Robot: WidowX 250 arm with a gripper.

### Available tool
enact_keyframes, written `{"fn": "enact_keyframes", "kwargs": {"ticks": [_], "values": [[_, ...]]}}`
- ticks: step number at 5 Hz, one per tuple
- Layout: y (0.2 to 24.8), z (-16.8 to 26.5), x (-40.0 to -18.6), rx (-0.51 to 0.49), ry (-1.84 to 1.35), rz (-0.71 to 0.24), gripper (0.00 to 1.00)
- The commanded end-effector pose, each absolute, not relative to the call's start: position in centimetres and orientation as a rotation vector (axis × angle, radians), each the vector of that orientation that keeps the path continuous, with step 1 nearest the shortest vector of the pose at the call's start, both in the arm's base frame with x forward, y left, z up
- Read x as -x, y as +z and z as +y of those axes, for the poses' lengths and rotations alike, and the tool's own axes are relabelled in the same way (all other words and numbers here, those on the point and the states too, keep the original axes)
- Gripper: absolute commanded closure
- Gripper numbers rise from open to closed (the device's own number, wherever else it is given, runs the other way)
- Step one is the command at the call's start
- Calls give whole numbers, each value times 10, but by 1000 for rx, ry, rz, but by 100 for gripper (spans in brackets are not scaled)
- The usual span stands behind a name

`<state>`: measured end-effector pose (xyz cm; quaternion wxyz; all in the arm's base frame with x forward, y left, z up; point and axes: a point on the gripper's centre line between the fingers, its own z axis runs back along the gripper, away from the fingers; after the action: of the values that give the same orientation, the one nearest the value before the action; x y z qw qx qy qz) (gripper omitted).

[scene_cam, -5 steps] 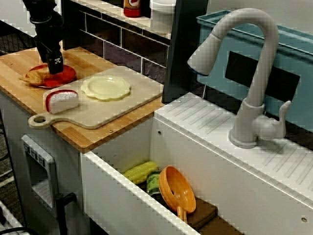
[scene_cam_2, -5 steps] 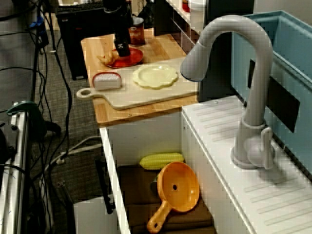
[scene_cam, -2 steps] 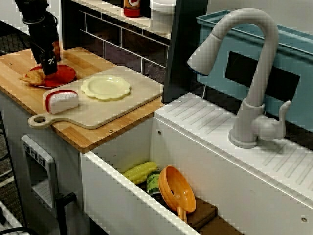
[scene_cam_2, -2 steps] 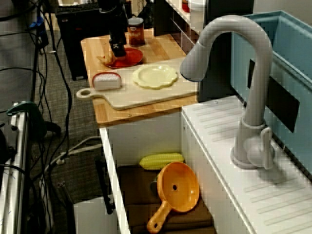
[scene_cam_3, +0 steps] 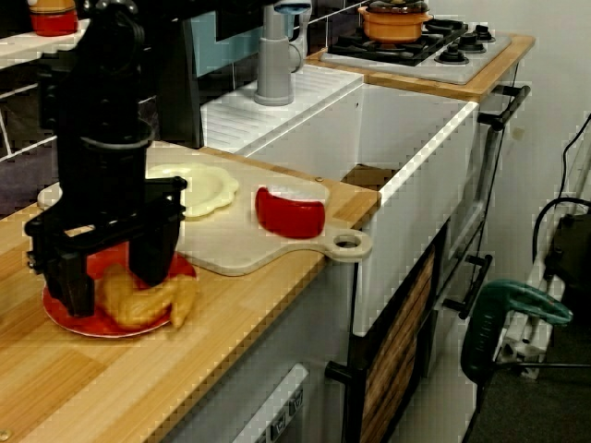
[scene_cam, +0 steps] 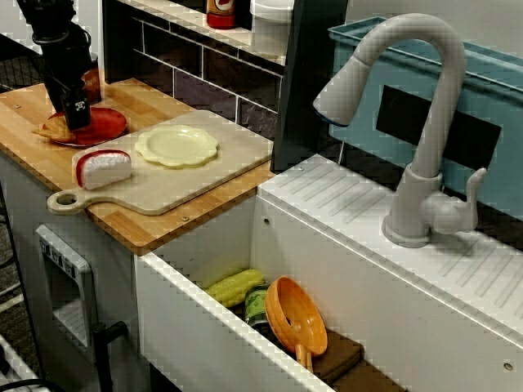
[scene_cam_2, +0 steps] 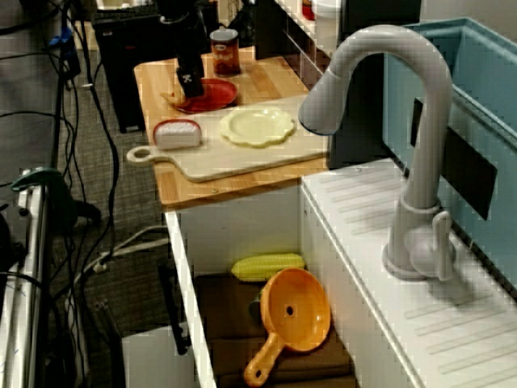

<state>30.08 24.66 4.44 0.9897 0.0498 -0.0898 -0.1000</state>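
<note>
My black gripper (scene_cam_3: 111,269) stands open over the left edge of a red plate (scene_cam_3: 65,316) on the wooden counter. Its two fingers (scene_cam_3: 153,249) straddle a golden-brown piece of food (scene_cam_3: 148,300) lying on that plate, and I cannot tell whether they touch it. In the view across the counter the gripper (scene_cam: 73,116) hangs just right of the food (scene_cam: 52,128) on the plate (scene_cam: 105,125). From above the sink, the gripper (scene_cam_2: 190,83) points down at the plate (scene_cam_2: 216,94), the food (scene_cam_2: 170,99) at its left.
A pale cutting board (scene_cam: 208,175) carries a yellow plate (scene_cam: 177,145) and a red-and-white block (scene_cam: 102,167). A brown can (scene_cam_2: 224,50) stands behind the red plate. The sink holds corn (scene_cam_2: 266,265) and an orange strainer (scene_cam_2: 295,319). A grey faucet (scene_cam: 413,122) rises at right.
The gripper has shifted left from above the red plate's middle toward the food at its edge. Nothing else has moved.
</note>
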Motion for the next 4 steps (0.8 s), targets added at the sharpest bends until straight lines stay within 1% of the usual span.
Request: {"fn": "enact_keyframes", "kwargs": {"ticks": [1, 4], "values": [[71, 252, -311, -146, -197, -229, 0], [56, 244, -322, -171, -175, -213, 0]]}}
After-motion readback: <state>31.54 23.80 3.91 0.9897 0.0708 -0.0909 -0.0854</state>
